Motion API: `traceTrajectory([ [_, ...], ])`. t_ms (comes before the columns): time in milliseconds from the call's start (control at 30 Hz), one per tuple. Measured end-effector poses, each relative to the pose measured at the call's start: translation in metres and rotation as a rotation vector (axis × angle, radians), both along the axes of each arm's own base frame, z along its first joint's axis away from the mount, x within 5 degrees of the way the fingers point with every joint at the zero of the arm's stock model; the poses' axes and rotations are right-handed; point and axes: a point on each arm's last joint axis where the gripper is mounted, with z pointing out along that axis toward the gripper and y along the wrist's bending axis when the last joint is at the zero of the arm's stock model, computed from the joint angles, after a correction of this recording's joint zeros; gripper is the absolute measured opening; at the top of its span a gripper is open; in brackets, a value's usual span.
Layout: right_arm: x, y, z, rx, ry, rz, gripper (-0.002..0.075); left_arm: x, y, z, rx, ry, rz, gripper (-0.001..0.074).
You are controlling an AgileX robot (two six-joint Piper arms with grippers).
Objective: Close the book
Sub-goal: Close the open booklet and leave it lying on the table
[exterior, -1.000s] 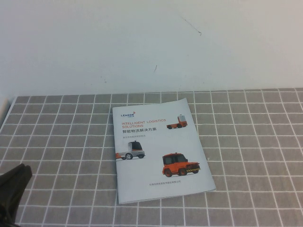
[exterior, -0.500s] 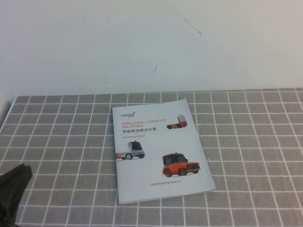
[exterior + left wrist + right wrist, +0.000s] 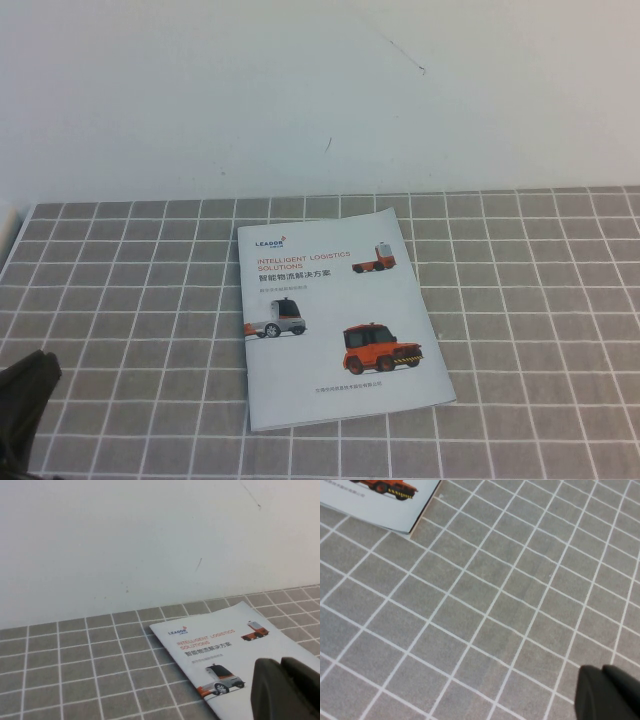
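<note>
The book (image 3: 335, 320) is a thin white brochure with pictures of orange vehicles on its cover. It lies shut and flat in the middle of the grey tiled table (image 3: 520, 300). My left gripper (image 3: 25, 390) sits low at the table's near left corner, well clear of the book; in the left wrist view its dark fingers (image 3: 285, 690) are pressed together, empty, with the book (image 3: 220, 645) beyond them. My right gripper (image 3: 607, 692) does not show in the high view; its fingers are together over bare tiles, a corner of the book (image 3: 385, 500) off to one side.
A plain white wall (image 3: 300, 90) rises behind the table's far edge. The table's left edge (image 3: 12, 235) shows as a pale strip. Bare tiles surround the book on all sides.
My left gripper has slid a little lower and further toward the near left corner. The book has not moved.
</note>
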Motion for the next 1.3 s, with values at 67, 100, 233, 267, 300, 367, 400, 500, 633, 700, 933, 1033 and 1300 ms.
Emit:
traceTrajectory([
  [67,0.0,0.0,0.0,0.0,0.0,0.0,-0.0002,-0.002,0.003,-0.001,0.031,0.007,0.018,-0.0004],
  [100,0.0,0.0,0.0,0.0,0.0,0.0,-0.0002,-0.004,0.005,-0.003,0.062,0.018,0.028,-0.0004],
  [233,0.0,0.0,0.0,0.001,0.0,0.0,-0.0002,-0.016,0.013,-0.01,0.204,0.054,0.047,-0.0004],
  [267,0.0,0.0,0.0,0.001,0.0,0.0,-0.0002,-0.02,0.016,-0.012,0.226,0.058,0.059,-0.0004],
  [300,0.0,0.0,0.0,0.001,0.0,0.0,-0.0002,-0.023,0.019,-0.014,0.241,0.053,0.077,-0.0004],
  [367,0.0,0.0,0.0,0.001,0.0,0.0,-0.0002,-0.028,0.023,-0.019,0.245,0.04,0.118,-0.0004],
  [400,0.0,0.0,0.0,0.003,0.001,0.0,-0.0002,-0.03,0.025,-0.024,0.24,0.035,0.143,-0.0004],
  [500,0.0,0.0,0.0,0.003,0.001,0.0,-0.0002,-0.036,0.029,-0.04,0.2,0.024,0.208,-0.0004],
  [633,0.0,0.0,0.0,0.003,0.001,0.0,-0.0002,-0.039,0.03,-0.065,0.182,0.047,0.235,-0.0004],
  [700,0.0,0.0,0.0,0.003,0.001,0.0,-0.0002,-0.04,0.03,-0.08,0.167,0.079,0.233,-0.0004],
  [933,0.0,0.0,0.0,0.003,0.002,0.0,-0.0002,-0.041,0.028,-0.086,0.103,0.132,0.227,-0.0004],
  [1033,0.0,0.0,0.0,0.004,0.003,0.0,-0.0002,-0.041,0.028,-0.086,0.101,0.132,0.229,-0.0004],
  [1300,0.0,0.0,0.0,0.005,0.003,0.0,-0.0002,-0.041,0.029,-0.085,0.091,0.134,0.237,-0.0004],
])
